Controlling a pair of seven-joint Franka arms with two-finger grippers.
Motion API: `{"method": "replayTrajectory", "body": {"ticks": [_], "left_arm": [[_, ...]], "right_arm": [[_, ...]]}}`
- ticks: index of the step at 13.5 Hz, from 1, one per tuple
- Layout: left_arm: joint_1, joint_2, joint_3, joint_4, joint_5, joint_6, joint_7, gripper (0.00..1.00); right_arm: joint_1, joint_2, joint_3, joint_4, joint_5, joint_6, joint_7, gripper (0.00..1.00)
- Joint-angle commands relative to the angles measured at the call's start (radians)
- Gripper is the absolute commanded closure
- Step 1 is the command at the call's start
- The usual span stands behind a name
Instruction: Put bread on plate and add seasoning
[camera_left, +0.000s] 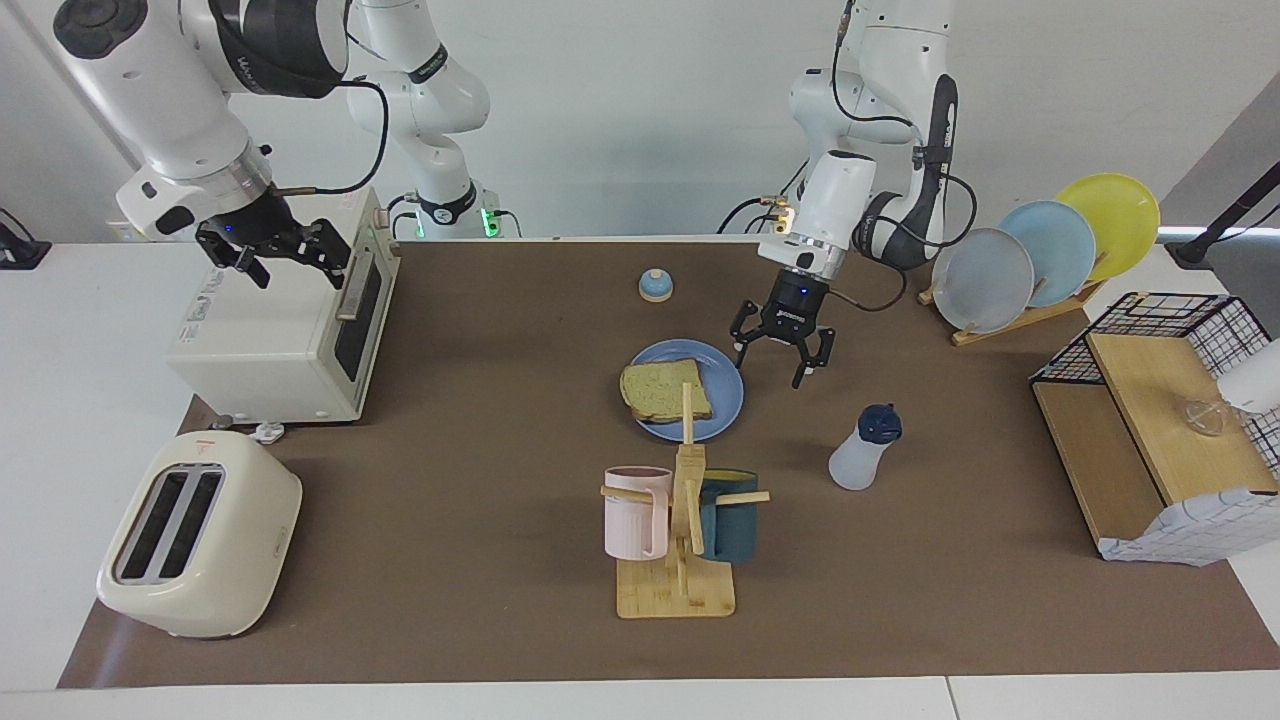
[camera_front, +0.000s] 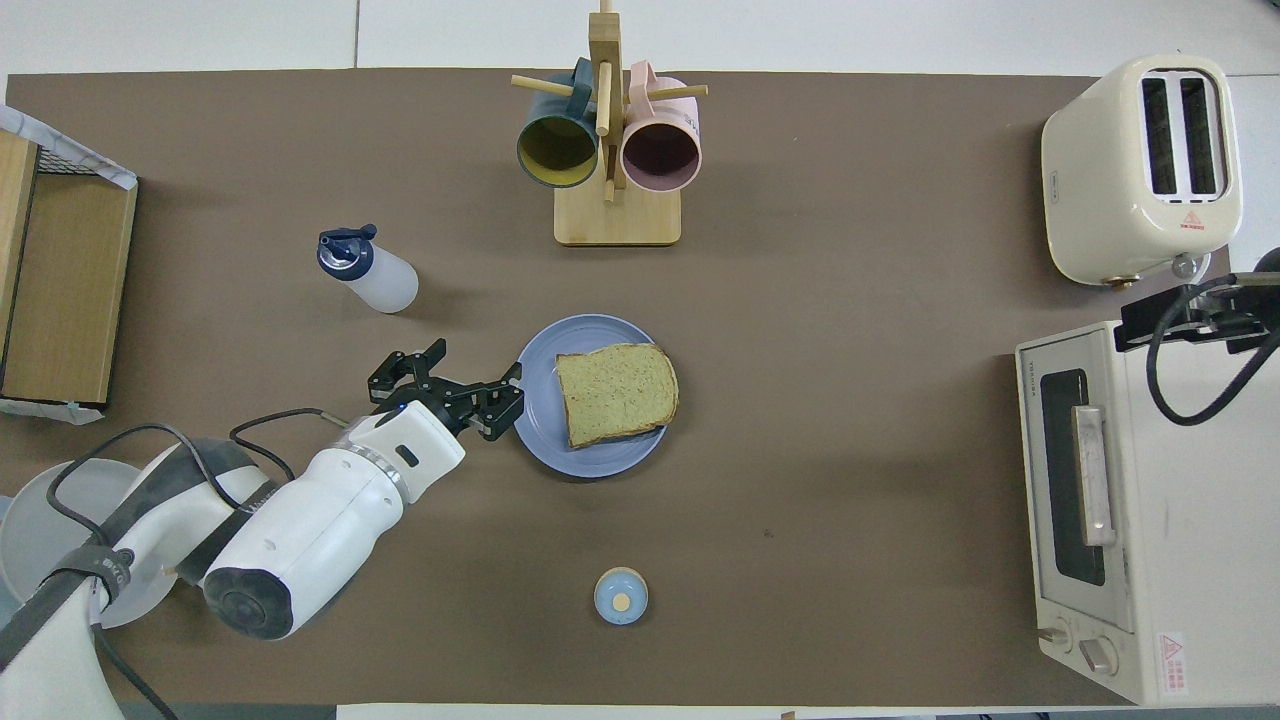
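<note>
The bread lies flat on the blue plate in the middle of the brown mat. The seasoning bottle stands upright on the mat, farther from the robots than the plate and toward the left arm's end. My left gripper is open and empty, raised over the mat beside the plate's edge, between plate and bottle. My right gripper hangs open and empty over the toaster oven, waiting.
A mug rack with a pink and a teal mug stands farther out than the plate. A blue-domed bell sits nearer the robots. A cream toaster, a plate rack and a wire basket shelf line the table's ends.
</note>
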Motion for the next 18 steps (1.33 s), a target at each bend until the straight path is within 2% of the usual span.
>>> {"method": "replayTrajectory", "body": {"ticks": [1, 7, 9, 14, 18], "left_arm": [[-0.060, -0.019, 0.006, 0.074, 0.013, -0.133, -0.072, 0.00], [-0.063, -0.007, -0.009, 0.202, 0.000, -0.350, -0.074, 0.00], [-0.076, -0.004, -0.009, 0.218, -0.003, -0.372, -0.075, 0.00], [-0.116, 0.034, -0.008, 0.371, -0.131, -0.555, -0.072, 0.00], [-0.116, 0.056, -0.008, 0.445, -0.164, -0.621, -0.069, 0.00]], "right_arm": [[-0.010, -0.009, 0.009, 0.000, -0.005, -0.008, 0.015, 0.00], [-0.010, -0.009, 0.009, 0.000, -0.005, -0.008, 0.015, 0.00], [-0.010, -0.009, 0.009, 0.000, -0.005, -0.007, 0.015, 0.00], [-0.010, -0.009, 0.009, 0.000, -0.005, -0.007, 0.015, 0.00], [-0.010, -0.009, 0.009, 0.000, -0.005, -0.007, 0.015, 0.00]]}}
